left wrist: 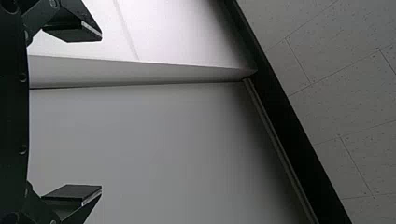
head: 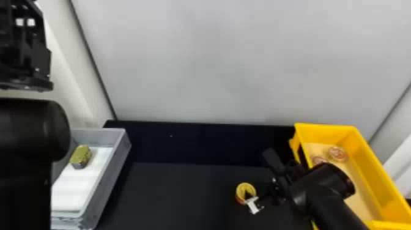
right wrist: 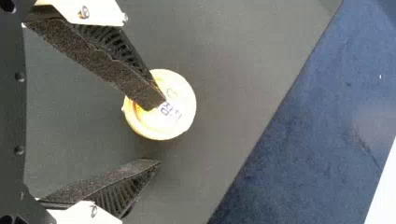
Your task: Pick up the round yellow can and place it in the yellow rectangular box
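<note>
The round yellow can (head: 245, 190) stands on the dark table, left of the yellow rectangular box (head: 373, 179). My right gripper (head: 255, 200) is low beside it, one finger over the can's lid. In the right wrist view my right gripper (right wrist: 158, 133) is open; one fingertip overlaps the pale yellow can (right wrist: 180, 105), while the other is apart from it over bare table. Whether that finger touches the lid, I cannot tell. At the upper left hangs my left gripper (head: 26, 55), high up; its own wrist view has the left gripper (left wrist: 100, 113) open with nothing between its fingers.
Two round cans (head: 338, 153) lie in the yellow box, and the right forearm (head: 331, 202) crosses its near left side. On the left, a grey bin (head: 105, 180) holds an olive-yellow rectangular can (head: 81, 155) on a white sheet. A pale wall (head: 198, 67) rises behind the table.
</note>
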Controlling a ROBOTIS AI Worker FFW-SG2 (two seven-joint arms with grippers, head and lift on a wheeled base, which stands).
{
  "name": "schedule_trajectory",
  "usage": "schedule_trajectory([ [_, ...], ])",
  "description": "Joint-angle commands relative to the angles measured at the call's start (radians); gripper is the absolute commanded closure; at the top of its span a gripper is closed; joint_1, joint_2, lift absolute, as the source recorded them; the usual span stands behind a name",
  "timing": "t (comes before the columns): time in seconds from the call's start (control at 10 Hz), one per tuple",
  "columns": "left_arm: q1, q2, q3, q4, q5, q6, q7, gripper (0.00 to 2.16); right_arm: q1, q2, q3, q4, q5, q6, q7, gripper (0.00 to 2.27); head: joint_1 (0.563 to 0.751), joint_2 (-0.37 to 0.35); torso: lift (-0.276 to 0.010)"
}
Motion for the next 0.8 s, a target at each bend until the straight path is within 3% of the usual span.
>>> schedule_trajectory([
  [0.0,-0.003,0.000,-0.003,0.000,0.000,0.003,0.000,0.13,0.001,-0.005,-0.006,-0.067,0.004,0.014,0.003,0.13,0.663,0.054,-0.010],
  [0.4,0.000,-0.003,-0.003,0.000,0.000,0.003,0.000,0.13,-0.011,-0.025,-0.011,-0.236,0.003,0.029,0.002,0.13,0.663,0.054,-0.010],
  [0.7,-0.002,-0.003,-0.004,0.000,0.000,0.003,0.000,0.13,-0.014,-0.022,0.012,-0.282,-0.037,0.029,0.000,0.13,0.663,0.054,-0.010],
])
